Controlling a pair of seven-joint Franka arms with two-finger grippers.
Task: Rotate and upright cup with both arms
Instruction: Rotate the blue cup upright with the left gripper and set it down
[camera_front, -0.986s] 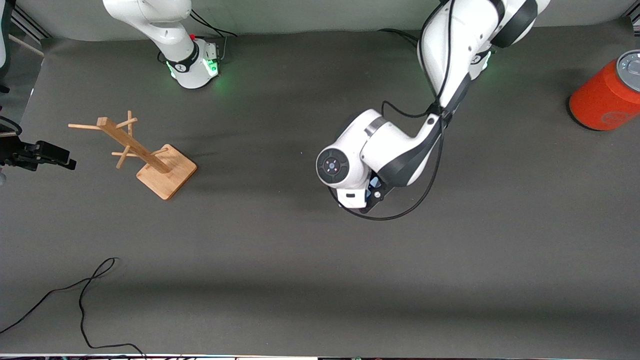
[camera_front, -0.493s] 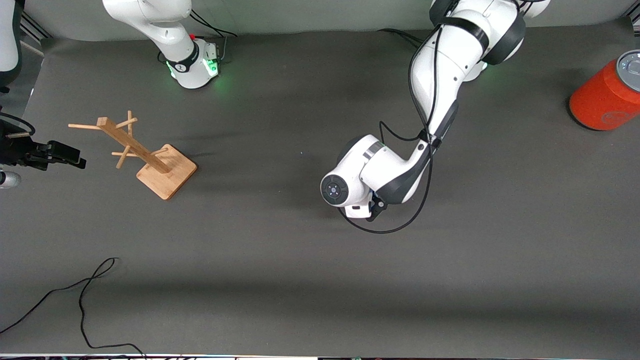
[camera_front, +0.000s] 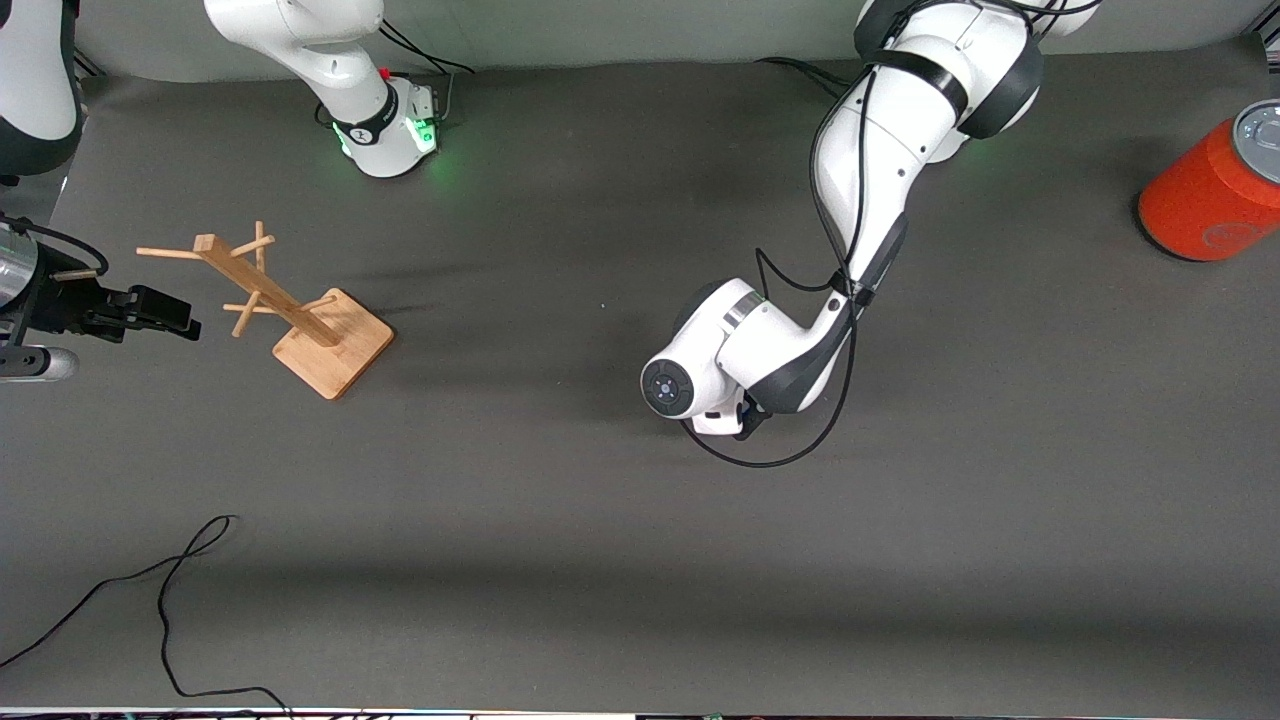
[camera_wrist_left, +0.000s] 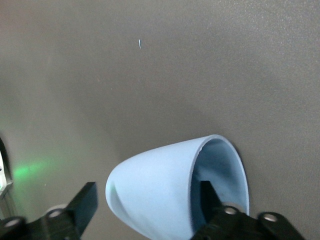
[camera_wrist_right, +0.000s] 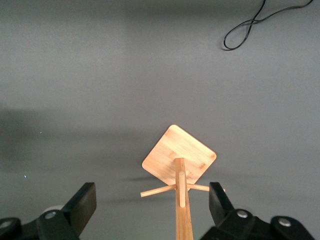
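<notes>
The light-blue cup (camera_wrist_left: 165, 192) lies on its side on the dark mat, its mouth facing sideways. My left gripper (camera_wrist_left: 147, 200) is open and low around it: one finger (camera_wrist_left: 87, 202) stands just off the rounded base, and the other finger (camera_wrist_left: 207, 197) is at the open mouth. In the front view the left hand (camera_front: 745, 420) covers the cup at the table's middle. My right gripper (camera_front: 185, 325) is open and empty, in the air at the right arm's end beside the wooden rack (camera_front: 290, 310). The right wrist view shows the right gripper (camera_wrist_right: 152, 200) with the rack's post (camera_wrist_right: 182, 210) between its fingers, farther off.
An orange-red can with a silver top (camera_front: 1205, 195) stands at the left arm's end of the table. A black cable (camera_front: 170, 590) lies on the mat near the front camera. The rack's square base (camera_wrist_right: 179, 152) rests on the mat.
The left hand has come down and slightly toward the front camera, and now hides the cup in the front view. The right gripper has moved toward the rack.
</notes>
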